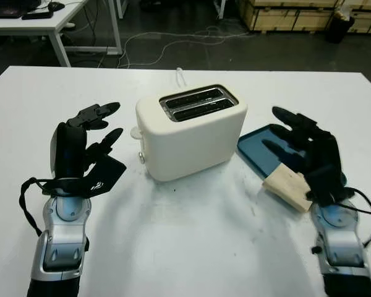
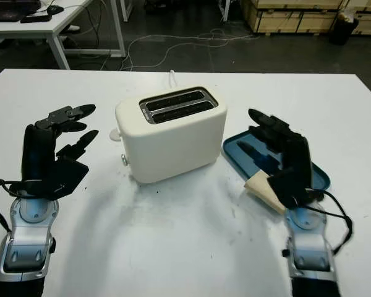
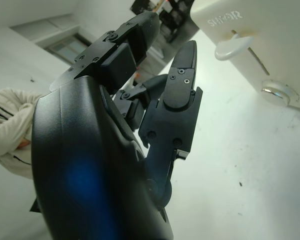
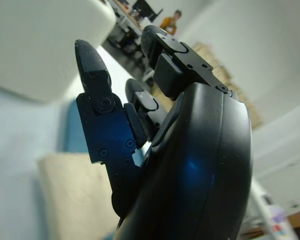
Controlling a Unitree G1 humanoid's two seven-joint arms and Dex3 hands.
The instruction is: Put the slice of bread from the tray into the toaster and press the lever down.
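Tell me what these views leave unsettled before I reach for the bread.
- Bread slice: right hand covers part of it in the eye views; contact cannot be told.
- Tray: its far side sits behind that hand.
- Toaster lever: the body hides most of it from the head.
- Left hand: open, beside the toaster.

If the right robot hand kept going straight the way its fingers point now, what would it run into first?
Probably nothing soon: the open right robot hand points away over the blue plastic tray, past the cream two-slot toaster, with white table beyond. Its height above the tray is unclear.
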